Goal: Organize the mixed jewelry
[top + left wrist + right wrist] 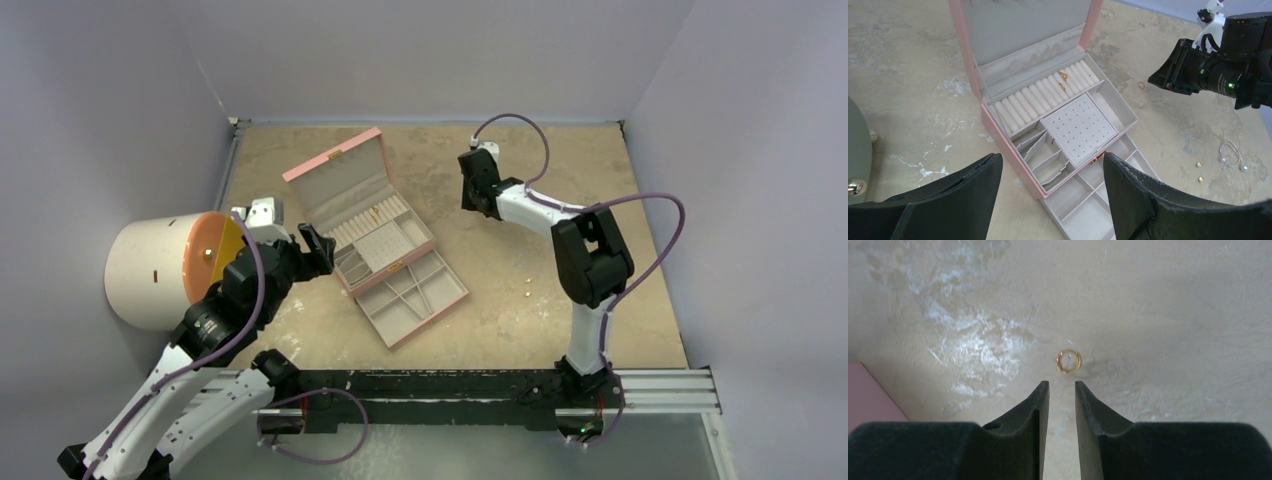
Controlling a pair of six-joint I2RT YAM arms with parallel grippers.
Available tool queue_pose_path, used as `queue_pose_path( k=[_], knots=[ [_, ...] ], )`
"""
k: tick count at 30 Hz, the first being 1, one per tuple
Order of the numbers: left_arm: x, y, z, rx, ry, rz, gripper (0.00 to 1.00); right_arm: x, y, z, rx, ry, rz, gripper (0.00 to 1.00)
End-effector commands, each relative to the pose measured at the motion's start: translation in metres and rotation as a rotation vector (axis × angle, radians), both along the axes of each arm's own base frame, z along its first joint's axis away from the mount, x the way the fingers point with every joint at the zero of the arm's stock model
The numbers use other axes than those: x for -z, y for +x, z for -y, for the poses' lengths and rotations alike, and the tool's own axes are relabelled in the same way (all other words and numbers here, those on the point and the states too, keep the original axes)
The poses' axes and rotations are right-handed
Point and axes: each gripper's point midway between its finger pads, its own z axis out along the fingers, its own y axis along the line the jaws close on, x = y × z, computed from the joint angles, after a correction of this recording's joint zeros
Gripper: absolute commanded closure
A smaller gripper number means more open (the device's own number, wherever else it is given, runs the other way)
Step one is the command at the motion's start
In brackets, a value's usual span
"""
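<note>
A small gold ring lies on the table just ahead of my right gripper, whose jaws stand a narrow gap apart with nothing between them. The same ring shows beside the right gripper in the left wrist view. Two gold rings sit in the ring rolls of the open pink box. A thin wire loop and two gold studs lie right of the box. My left gripper hangs wide open and empty beside the box's left side.
A white cylinder with an orange face stands at the left edge beside the left arm. The box's lower drawer is pulled out toward the front. Walls close in the table on three sides.
</note>
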Motion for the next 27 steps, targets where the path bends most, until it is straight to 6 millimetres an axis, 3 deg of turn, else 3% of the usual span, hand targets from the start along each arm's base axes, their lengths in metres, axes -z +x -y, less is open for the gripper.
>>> queue_pose_path(
  k=[1, 14, 27],
  knots=[
    [-0.006, 0.004, -0.001, -0.009, 0.006, 0.026, 0.26, -0.024, 0.031, -0.011, 0.023, 0.070, 0.081, 0.72],
    [-0.006, 0.004, -0.003, -0.015, 0.006, 0.027, 0.26, 0.004, 0.045, -0.019, 0.038, 0.075, 0.039, 0.74],
    [-0.005, 0.007, -0.001, -0.009, 0.007, 0.021, 0.26, 0.019, 0.035, -0.013, 0.058, 0.058, 0.002, 0.77]
  ],
)
